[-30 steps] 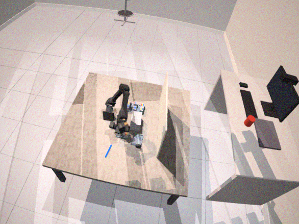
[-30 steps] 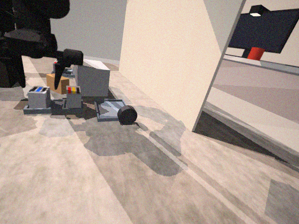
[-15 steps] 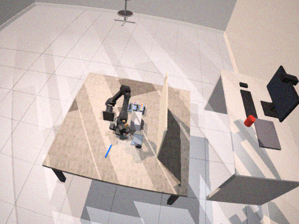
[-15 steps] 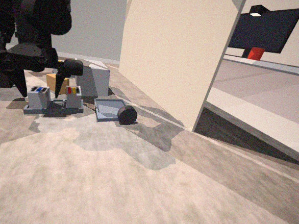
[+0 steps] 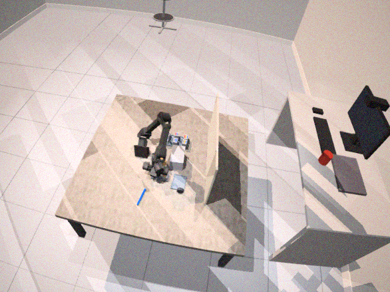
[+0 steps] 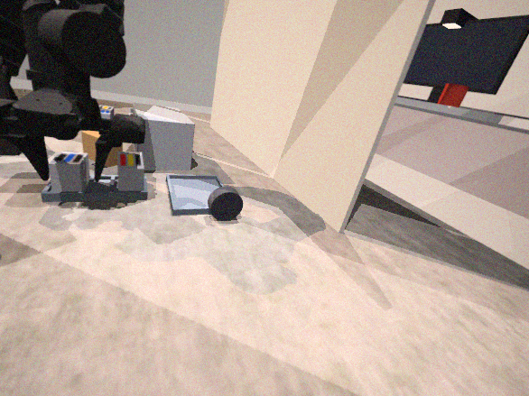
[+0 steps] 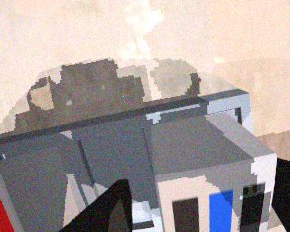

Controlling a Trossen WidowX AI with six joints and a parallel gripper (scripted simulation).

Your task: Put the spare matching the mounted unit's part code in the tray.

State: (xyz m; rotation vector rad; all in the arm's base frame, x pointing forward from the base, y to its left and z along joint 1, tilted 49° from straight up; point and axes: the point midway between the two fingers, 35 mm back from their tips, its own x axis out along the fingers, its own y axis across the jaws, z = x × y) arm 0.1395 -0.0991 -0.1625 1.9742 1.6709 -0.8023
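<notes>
A light spare with black, blue and black stripes stands in one end of a grey-blue rack. My gripper is open, its fingers low on either side of this spare. In the wrist view a gap shows between the left finger and the spare. A second spare with red, yellow and black stripes stands at the rack's other end. The shallow tray holds nothing visible. Striped units stand farther back; no printed code is readable.
A dark cylinder lies at the tray's near corner. A pale box and an orange block stand behind the rack. A tall panel stands to the right. A blue stick lies on the table.
</notes>
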